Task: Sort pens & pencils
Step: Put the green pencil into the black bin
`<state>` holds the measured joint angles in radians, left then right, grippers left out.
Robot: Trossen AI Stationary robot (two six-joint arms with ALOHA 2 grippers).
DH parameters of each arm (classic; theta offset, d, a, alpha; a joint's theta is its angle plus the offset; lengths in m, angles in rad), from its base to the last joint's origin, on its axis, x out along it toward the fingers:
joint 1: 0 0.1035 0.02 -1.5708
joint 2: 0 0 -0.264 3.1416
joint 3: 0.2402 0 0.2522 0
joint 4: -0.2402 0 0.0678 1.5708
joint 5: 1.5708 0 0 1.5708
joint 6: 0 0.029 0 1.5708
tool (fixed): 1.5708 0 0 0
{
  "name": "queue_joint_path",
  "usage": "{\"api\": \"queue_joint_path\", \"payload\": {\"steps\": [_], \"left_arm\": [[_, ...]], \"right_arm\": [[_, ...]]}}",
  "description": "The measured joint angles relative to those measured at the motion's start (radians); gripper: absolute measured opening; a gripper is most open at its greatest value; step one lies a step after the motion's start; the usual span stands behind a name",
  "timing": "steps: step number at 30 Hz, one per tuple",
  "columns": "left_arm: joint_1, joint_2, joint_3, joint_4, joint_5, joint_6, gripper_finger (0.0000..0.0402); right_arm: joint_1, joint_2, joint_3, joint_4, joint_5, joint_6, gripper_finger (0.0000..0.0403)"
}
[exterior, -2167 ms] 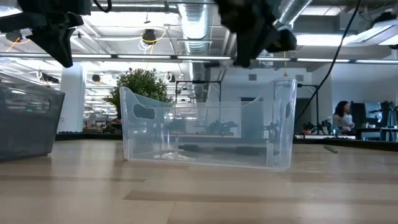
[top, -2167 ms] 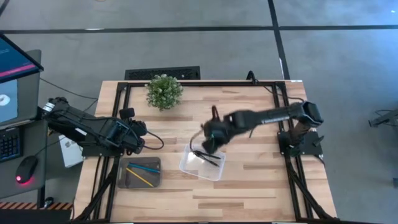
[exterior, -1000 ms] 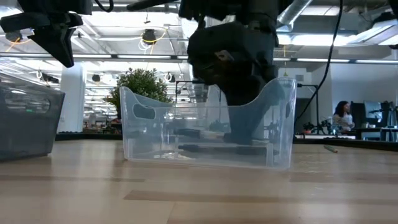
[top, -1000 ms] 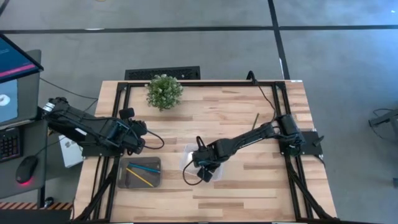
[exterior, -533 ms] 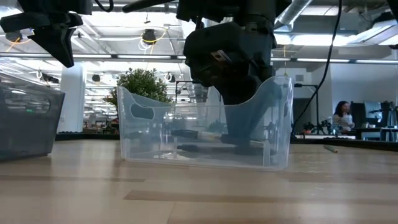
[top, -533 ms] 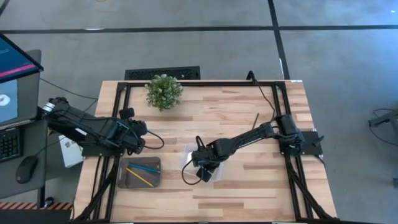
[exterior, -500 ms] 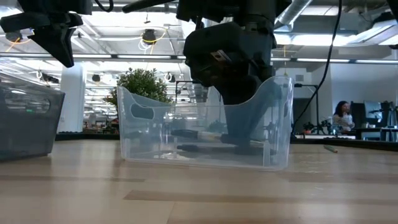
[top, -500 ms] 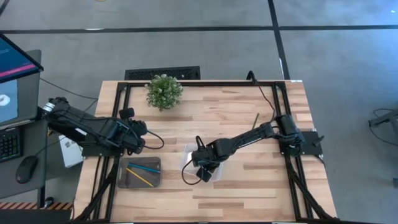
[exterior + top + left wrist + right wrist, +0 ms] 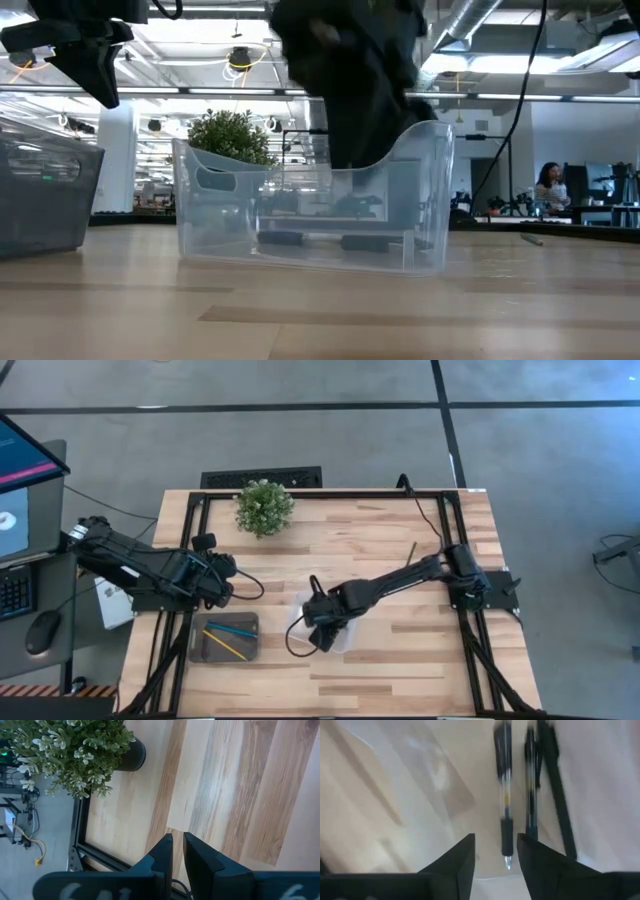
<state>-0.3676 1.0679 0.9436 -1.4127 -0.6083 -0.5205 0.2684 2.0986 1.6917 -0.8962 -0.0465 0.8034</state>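
Note:
My right gripper (image 9: 495, 855) is open and reaches down over the clear plastic bin (image 9: 298, 622), which the low view shows as a see-through tub (image 9: 220, 225). Three black pens (image 9: 504, 795) lie side by side on the bin's floor, all well below my fingers. The yellow pencil (image 9: 231, 649) and the light blue pencil (image 9: 231, 628) lie in the grey tray (image 9: 200, 645). My left gripper (image 9: 177, 845) is shut and waits over the table's left side, behind the tray. My right gripper (image 9: 325, 635) is about at the rim of the clear bin, coming from above and pointing down at its floor. One pen's tip (image 9: 507, 864) lies below the gap between the fingers. The fingers touch neither the pen nor the floor; whether they touch a wall I cannot tell.
A potted plant (image 9: 263, 507) stands near the far edge. One more dark stick (image 9: 410, 550) lies on the wood toward the right arm's base. The grey tray's wall (image 9: 40, 200) shows at the left of the low view. Bare wood lies along the near edge.
My right gripper, over the bin, has moved a little toward the table's left. The clear bin has slid that way along the table with it, and the pens have shifted inside it.

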Motion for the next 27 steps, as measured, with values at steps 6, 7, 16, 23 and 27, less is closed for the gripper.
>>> {"api": "queue_joint_path", "payload": {"steps": [6, 7, 16, 23, 27], "left_arm": [[0.000, 0.000, 0.000, -0.002, 0.000, 0.000, 0.0036], [0.000, 0.000, 0.000, -0.003, 0.000, 0.000, 0.0036], [0.000, -0.001, 0.000, -0.007, -0.001, 0.000, 0.0036], [0.000, 0.000, 0.000, -0.010, -0.001, 0.010, 0.0036], [0.000, 0.000, 0.000, -0.010, -0.001, 0.013, 0.0036]], "right_arm": [[-0.005, -0.057, 0.137, -0.171, 0.112, 0.055, 0.0178], [-0.008, -0.080, 0.151, -0.219, 0.138, 0.057, 0.0178], [-0.012, -0.283, 0.186, -0.396, 0.268, 0.063, 0.0171], [-0.039, -0.411, 0.186, -0.672, 0.407, 0.214, 0.0173], [-0.077, -0.506, 0.123, -0.658, 0.420, 0.262, 0.0173]]}}
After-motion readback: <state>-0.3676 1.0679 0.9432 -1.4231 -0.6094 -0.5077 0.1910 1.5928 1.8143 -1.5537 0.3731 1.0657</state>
